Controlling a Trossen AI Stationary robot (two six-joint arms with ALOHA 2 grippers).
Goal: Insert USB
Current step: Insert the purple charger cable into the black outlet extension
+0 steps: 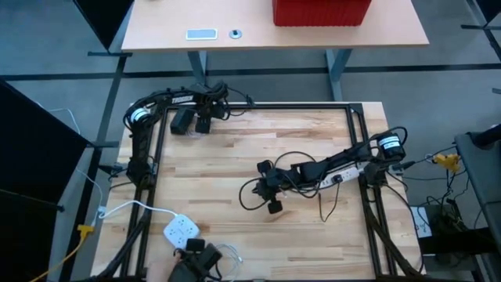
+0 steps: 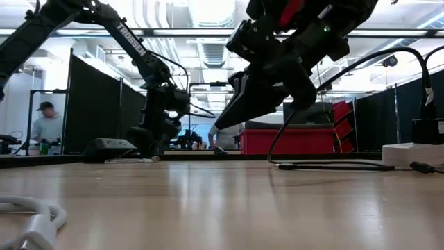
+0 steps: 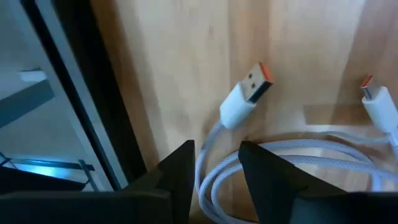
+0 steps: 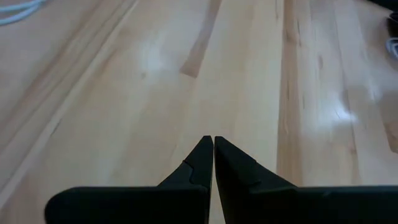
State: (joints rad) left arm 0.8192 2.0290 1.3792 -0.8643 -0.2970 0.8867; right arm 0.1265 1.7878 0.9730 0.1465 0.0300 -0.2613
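The white USB cable (image 3: 292, 152) is seen lying in loose coils on the tabletop (image 1: 235, 157) at its far edge, with its USB-A plug (image 3: 247, 93) flat on the wood and a second, smaller plug (image 3: 380, 102) near it. The left gripper (image 3: 216, 152) is held low over the coils with its jaws parted and nothing held; a loop of cord, not the plug, is seen in the gap between them. If the jaws were closed from this position, only soft cord would probably be caught, and the plug would be left dangling and free to twist, so that it could not be lined up with a port. Because the plug lies flat, a grip taken on its metal tip instead of its white body would leave too little of the tip free for insertion. The white power hub (image 1: 180, 229), judged to be the likely socket, rests unsecured well away and could be pushed along the wood by a misaligned thrust. The cable is also close to the black frame rail (image 3: 93, 106), over which a dragged coil could be snagged. The right gripper (image 4: 213, 146) is held with its jaws closed on nothing above bare wood at mid-table, beside a black cable (image 1: 250, 196) that could be disturbed.
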